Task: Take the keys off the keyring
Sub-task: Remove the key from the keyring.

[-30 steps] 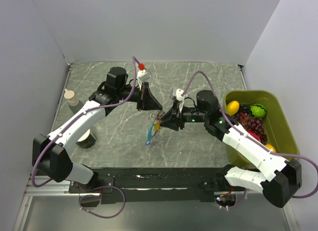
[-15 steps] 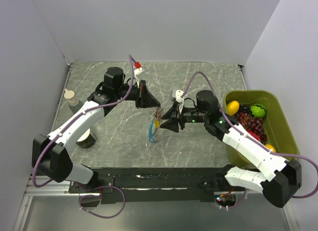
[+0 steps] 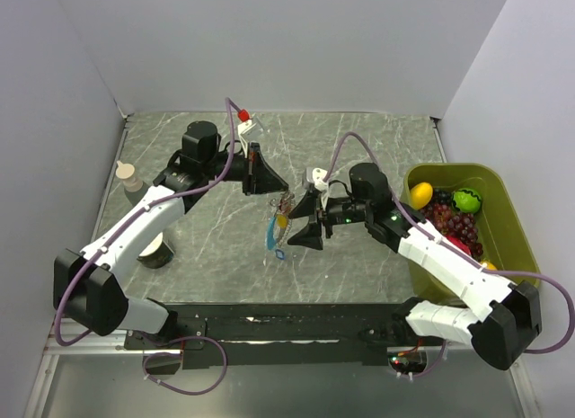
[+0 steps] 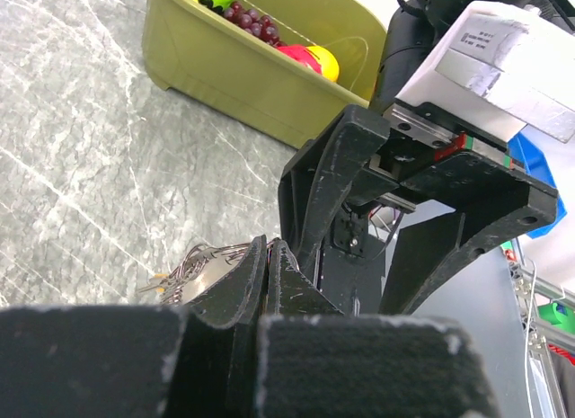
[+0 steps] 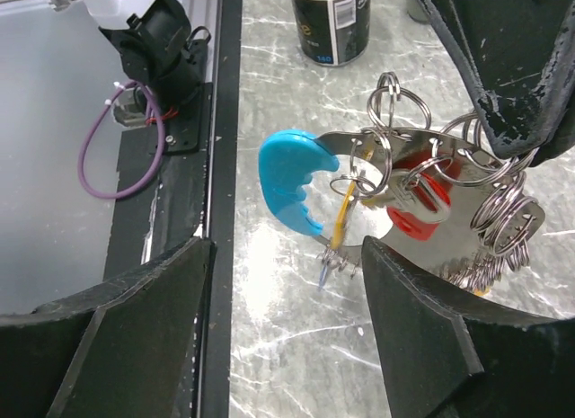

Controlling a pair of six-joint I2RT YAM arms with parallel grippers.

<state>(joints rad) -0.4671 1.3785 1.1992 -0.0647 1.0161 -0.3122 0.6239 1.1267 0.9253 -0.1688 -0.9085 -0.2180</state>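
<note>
The left pincer (image 3: 276,188) is closed tight on the keyring (image 5: 499,211), a cluster of silvery split rings hooked into one another. Its black fingers meet with no gap in the left wrist view, and the rings poke out just beside their tips. The bunch hangs from this grip over the middle of the marbled grey tabletop (image 3: 359,139), between the two arms.

The keys (image 3: 277,229) dangle below the rings. In the right wrist view there is a blue-headed key (image 5: 289,180) with a curved, notched edge, a thin yellow-orange piece (image 5: 343,216) hanging straight down beside it, and a red piece (image 5: 415,211) tucked behind a ring. All of them are threaded on the rings. From above, a small dark-blue piece hangs lowest, and whether its end touches the tabletop cannot be told.

The right pincer (image 3: 298,222) stands wide open and has hold of nothing. It faces the bunch from the right, one finger on each side of the dangling keys and just short of them. No contact shows.

A black canister with a label (image 3: 160,250) stands on the tabletop near the left arm, and a small pale bottle (image 3: 130,177) sits further back by the left wall. At the right edge, an olive-green bin (image 3: 449,170) holds toy fruit: dark grapes, a yellow lemon and a green piece.
</note>
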